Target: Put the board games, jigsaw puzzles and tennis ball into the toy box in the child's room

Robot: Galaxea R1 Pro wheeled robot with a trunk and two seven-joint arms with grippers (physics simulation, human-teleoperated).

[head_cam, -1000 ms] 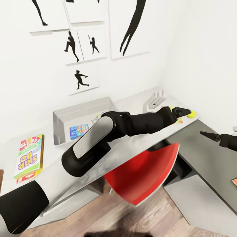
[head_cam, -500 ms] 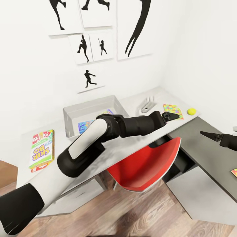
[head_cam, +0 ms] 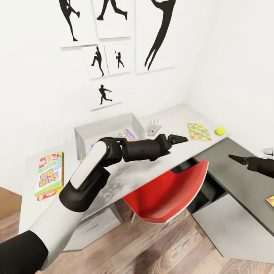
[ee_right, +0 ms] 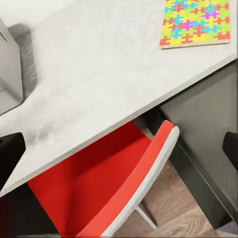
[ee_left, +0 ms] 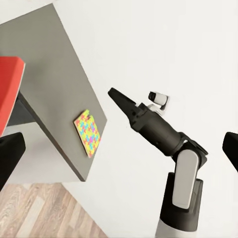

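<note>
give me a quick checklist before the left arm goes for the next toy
1. Left tool empty: ok, nothing between its fingers.
2. Right tool out of the way: ok, over the dark cabinet.
3. Puzzle flat and unobstructed: ok.
4. Tennis ball apart from that puzzle: ok.
5. Room in the toy box: cannot tell, the arm hides part of it.
6. All toys boxed: not ok, the green-white board game and a second puzzle lie outside.
</note>
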